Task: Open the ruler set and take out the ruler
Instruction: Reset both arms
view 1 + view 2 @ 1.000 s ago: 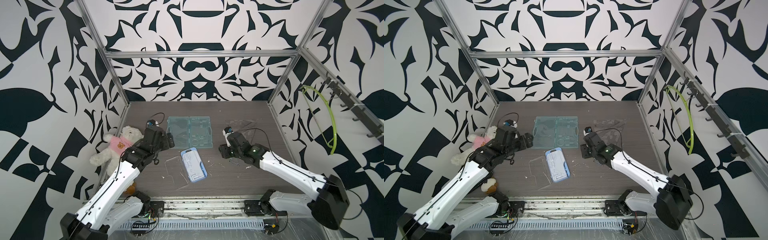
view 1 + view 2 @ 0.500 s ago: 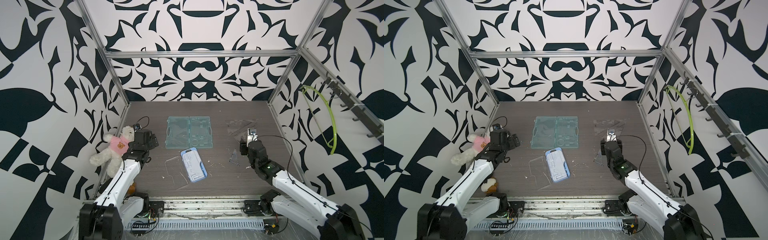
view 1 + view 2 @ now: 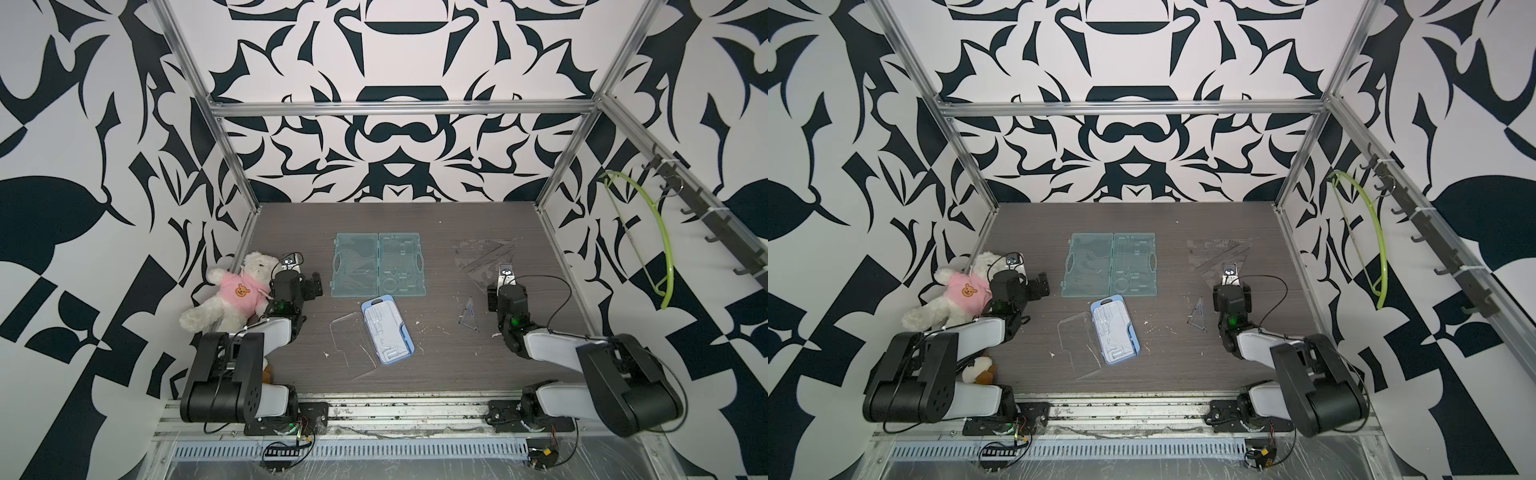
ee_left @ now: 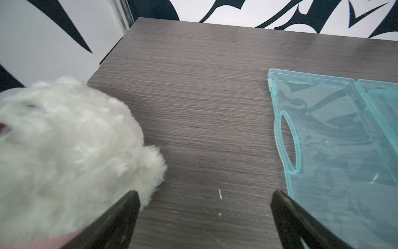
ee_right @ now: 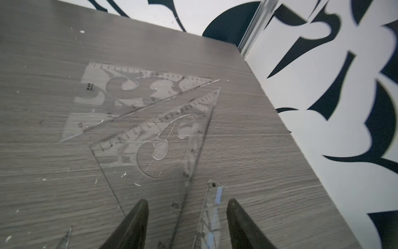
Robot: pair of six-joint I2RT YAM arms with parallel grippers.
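Table [image 3: 457, 365] — ruler set [image 3: 379, 264] open; left claw [image 4: 205, 194] gaping, empty, beside teddy [image 4: 64, 151]; right claw [image 5: 187, 201] half-spread, empty, over ruler [image 5: 210, 215] near wall [image 5: 323, 107].

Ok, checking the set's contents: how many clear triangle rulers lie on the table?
3: one large triangle far right, a second large triangle beside it, a small triangle beside the right gripper.

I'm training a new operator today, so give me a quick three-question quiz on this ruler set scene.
1. True or false: the teal case lies shut.
2. By the left arm lies: A bear, B cup, C book.
3. Fill in: the clear set squares lie near the ___ arm.
Key: 1 false; 2 A; 3 right.
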